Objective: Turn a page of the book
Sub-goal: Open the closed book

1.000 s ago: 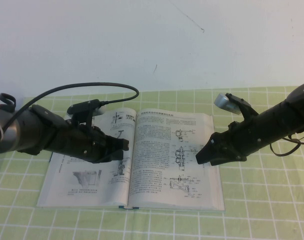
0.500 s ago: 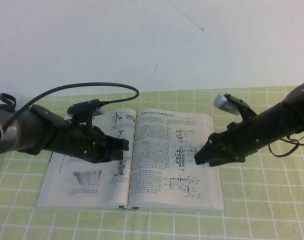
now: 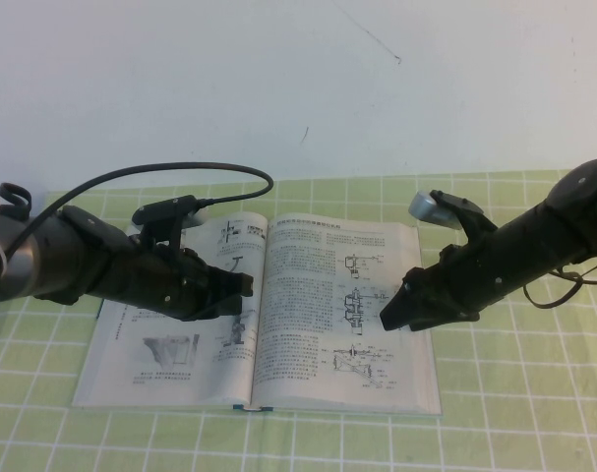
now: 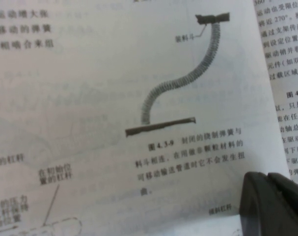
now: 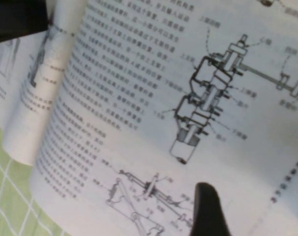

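The right gripper (image 3: 390,317) sits low over the outer side of the right-hand page (image 3: 347,295), and its jaws are wide with nothing in them. One dark fingertip (image 5: 207,206) shows just above the drawings on the paper. The left gripper (image 3: 241,287) rests on the left-hand side of the book (image 3: 160,374), near the fold. Its jaws look shut. The book lies open and flat in the middle of the green checked surface (image 3: 514,413).
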